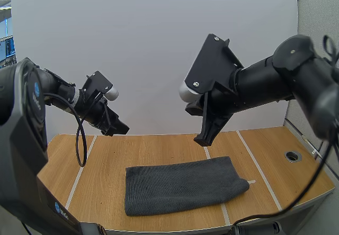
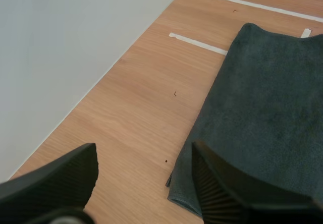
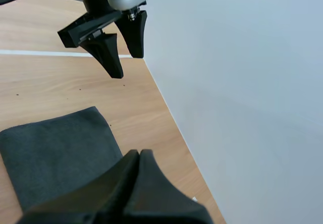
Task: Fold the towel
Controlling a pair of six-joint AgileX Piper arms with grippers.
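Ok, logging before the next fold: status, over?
Left claw open, above table, empty. Right claw shut on nothing, raised. Towel flat on table, ungripped. Nothing blocking it.

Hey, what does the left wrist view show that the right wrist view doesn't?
Left wrist view: the left end effector up close, black fingers standing apart. Right wrist view: the right end effector, fingers together as one dark wedge, plus the left one from outside, raised over the light wooden table. Shared: the dark grey cloth towel lying flat, that table, its white tape lines and the pale wall.
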